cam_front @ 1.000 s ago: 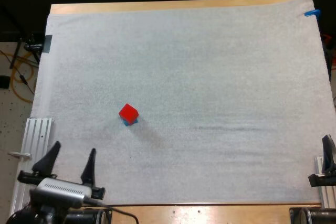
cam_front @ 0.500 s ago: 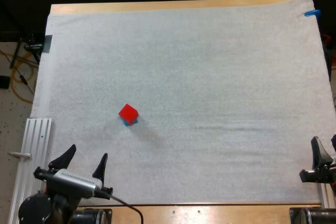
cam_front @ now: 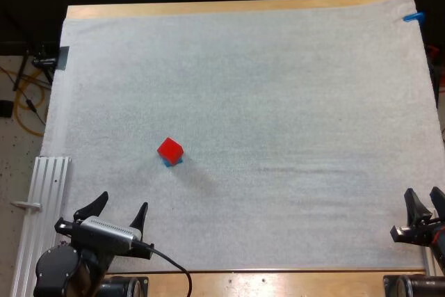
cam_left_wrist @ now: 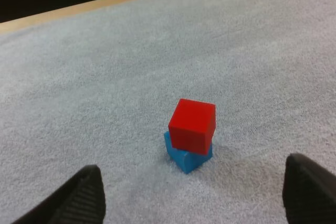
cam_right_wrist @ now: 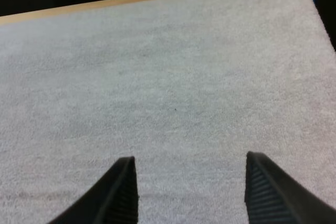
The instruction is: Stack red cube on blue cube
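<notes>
table (cam_front: 278, 284): wood, bare at near and far edges | mat (cam_front: 292, 102): white, covers most of table | blue cube (cam_left_wrist: 182, 160): on mat, left of middle

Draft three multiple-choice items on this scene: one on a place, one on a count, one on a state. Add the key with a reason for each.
1. Where is the red cube?
A. on the blue cube
B. beside it
C. in the left hand

2. How many cubes are there?
A. one
B. two
C. three

3. How do the left hand's fingers stand?
A. shut on a cube
B. shut on nothing
C. open

Key:
1 A: the red cube rests on top of the blue cube, turned a little against it.
2 B: one red, one blue.
3 C: the fingers stand apart, clear of the stack.
</notes>
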